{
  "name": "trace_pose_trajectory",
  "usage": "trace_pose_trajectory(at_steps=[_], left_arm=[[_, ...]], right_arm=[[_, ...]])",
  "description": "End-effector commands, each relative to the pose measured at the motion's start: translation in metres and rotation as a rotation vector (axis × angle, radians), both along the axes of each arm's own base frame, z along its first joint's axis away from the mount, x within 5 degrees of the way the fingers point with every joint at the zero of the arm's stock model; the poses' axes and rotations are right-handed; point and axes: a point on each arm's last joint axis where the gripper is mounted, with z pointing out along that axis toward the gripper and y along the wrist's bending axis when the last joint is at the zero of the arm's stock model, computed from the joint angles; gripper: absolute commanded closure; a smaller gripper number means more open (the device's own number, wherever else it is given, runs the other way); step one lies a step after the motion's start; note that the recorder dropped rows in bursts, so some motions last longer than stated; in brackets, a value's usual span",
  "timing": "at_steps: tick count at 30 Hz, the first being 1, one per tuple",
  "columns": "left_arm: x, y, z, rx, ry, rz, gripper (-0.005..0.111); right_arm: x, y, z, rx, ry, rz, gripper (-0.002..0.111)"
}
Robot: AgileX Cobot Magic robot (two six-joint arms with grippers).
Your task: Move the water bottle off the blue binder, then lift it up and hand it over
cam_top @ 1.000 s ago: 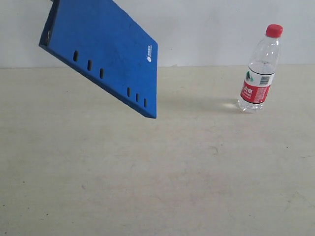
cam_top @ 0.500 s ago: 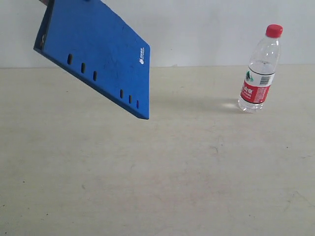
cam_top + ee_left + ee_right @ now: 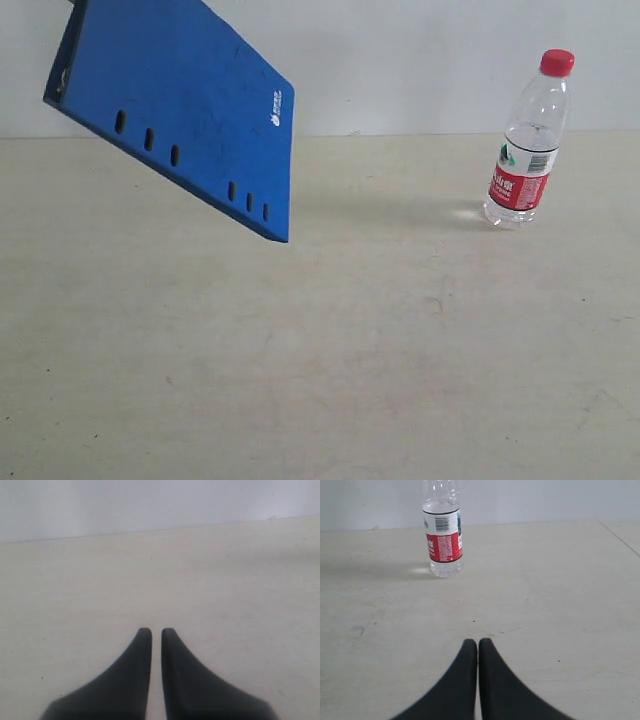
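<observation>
The blue binder (image 3: 185, 110) hangs tilted in the air at the upper left of the exterior view. Its slotted spine edge faces down, and whatever holds it lies beyond the top edge. The water bottle (image 3: 527, 140) stands upright on the table at the right, well apart from the binder, and its red cap is on. In the right wrist view the bottle (image 3: 443, 535) stands some way ahead of my right gripper (image 3: 478, 641), which is shut on nothing. My left gripper (image 3: 156, 630) is nearly closed with only a thin slit, empty, over bare table. Neither gripper shows in the exterior view.
The pale table (image 3: 350, 350) runs back to a white wall (image 3: 420, 60). The table's far right edge (image 3: 620, 532) shows in the right wrist view.
The binder has drifted left, still tilted. The bottle and my left gripper have not moved; my right gripper has turned a little.
</observation>
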Motion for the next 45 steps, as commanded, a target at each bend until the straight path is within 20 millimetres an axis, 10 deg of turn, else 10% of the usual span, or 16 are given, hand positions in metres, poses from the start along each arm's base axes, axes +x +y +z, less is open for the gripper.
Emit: trace_pose_trajectory(at_steps=[1, 23, 30, 45], left_arm=[[0.000, 0.000, 0.000, -0.013, -0.006, 0.002, 0.100], [-0.023, 0.009, 0.006, -0.029, -0.112, 0.106, 0.100], [-0.037, 0.004, -0.013, -0.401, 0.059, 0.268, 0.100], [-0.033, 0.017, -0.015, -0.141, -0.047, 0.270, 0.100]], right_arm=[[0.000, 0.000, 0.001, -0.005, -0.010, -0.007, 0.109], [0.000, 0.000, 0.001, 0.000, -0.010, -0.007, 0.109], [0.000, 0.000, 0.002, -0.001, -0.020, -0.007, 0.109], [0.000, 0.000, 0.002, -0.002, -0.018, -0.007, 0.109]])
